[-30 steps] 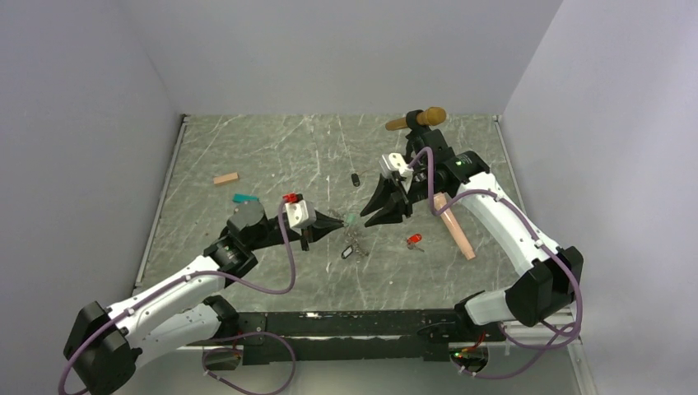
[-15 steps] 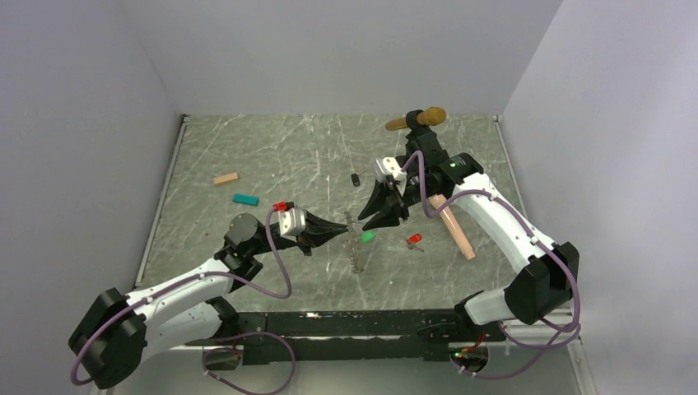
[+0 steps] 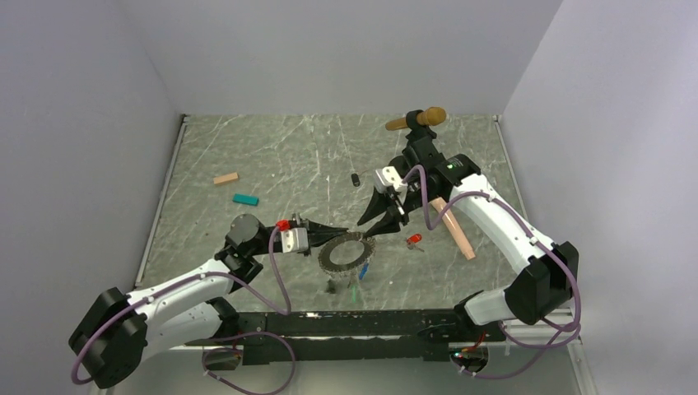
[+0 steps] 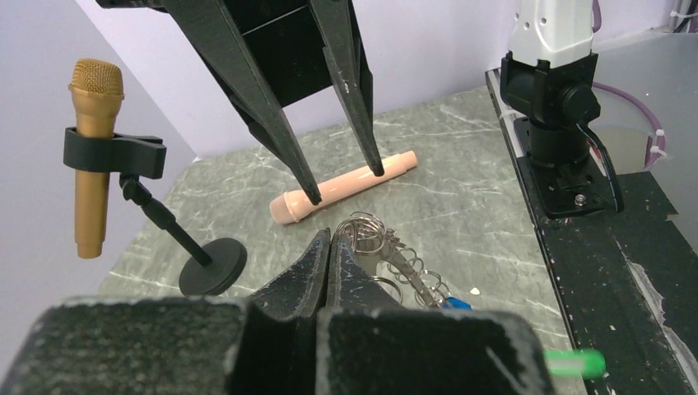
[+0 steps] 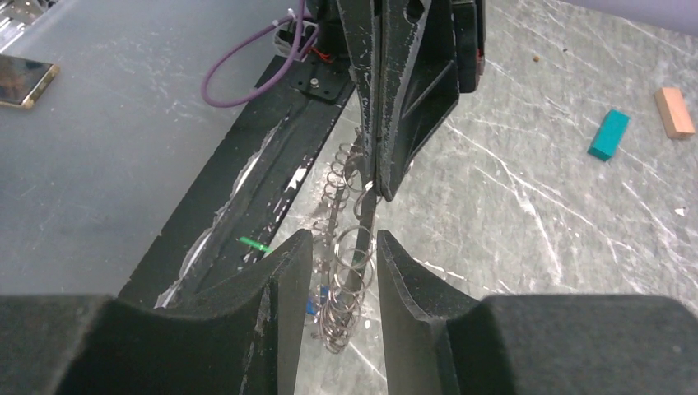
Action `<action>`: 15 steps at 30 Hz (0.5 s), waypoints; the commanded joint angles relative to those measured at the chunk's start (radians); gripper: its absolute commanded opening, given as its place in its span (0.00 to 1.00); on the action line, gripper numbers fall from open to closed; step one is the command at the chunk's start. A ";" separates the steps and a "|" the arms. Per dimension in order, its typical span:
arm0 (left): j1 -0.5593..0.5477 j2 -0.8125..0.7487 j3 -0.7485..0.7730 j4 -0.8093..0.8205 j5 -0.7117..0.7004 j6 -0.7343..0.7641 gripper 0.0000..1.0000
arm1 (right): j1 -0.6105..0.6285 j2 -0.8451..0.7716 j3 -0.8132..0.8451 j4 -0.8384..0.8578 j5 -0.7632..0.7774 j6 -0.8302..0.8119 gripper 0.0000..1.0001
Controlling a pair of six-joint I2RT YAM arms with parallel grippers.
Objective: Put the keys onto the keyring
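Note:
My left gripper (image 3: 342, 229) is shut on the keyring (image 3: 346, 251), a toothed grey loop held above the table. A blue-tagged key (image 3: 363, 271) and a green-tagged key (image 3: 352, 290) show just below the loop. A red-tagged key (image 3: 414, 240) lies on the table to the right. My right gripper (image 3: 380, 216) is open, with its fingers on either side of the loop's far edge. In the right wrist view the coils of the keyring (image 5: 350, 271) stand between the open jaws of the right gripper (image 5: 342, 239). In the left wrist view the left gripper (image 4: 331, 239) is shut beside the coils of the keyring (image 4: 374, 239).
A pink cylinder (image 3: 453, 222) lies right of the red key. A gold microphone (image 3: 416, 121) on a black stand stands at the back. A teal block (image 3: 244, 199) and a tan block (image 3: 225, 178) lie at the left. A small dark item (image 3: 355, 179) lies mid-table.
The left gripper has turned the keyring it already held, which now shows as a round loop. The green and blue keys came along with it. The right gripper has moved down to the loop.

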 commanded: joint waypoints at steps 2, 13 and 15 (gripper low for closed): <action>-0.004 0.023 -0.005 0.176 0.017 -0.008 0.00 | 0.024 -0.002 -0.011 -0.002 -0.019 -0.056 0.39; -0.025 0.009 0.073 0.001 -0.046 -0.051 0.00 | 0.047 0.003 -0.030 0.137 0.046 0.104 0.36; -0.029 -0.004 0.091 -0.060 -0.064 -0.048 0.00 | 0.047 0.001 -0.031 0.149 0.048 0.122 0.36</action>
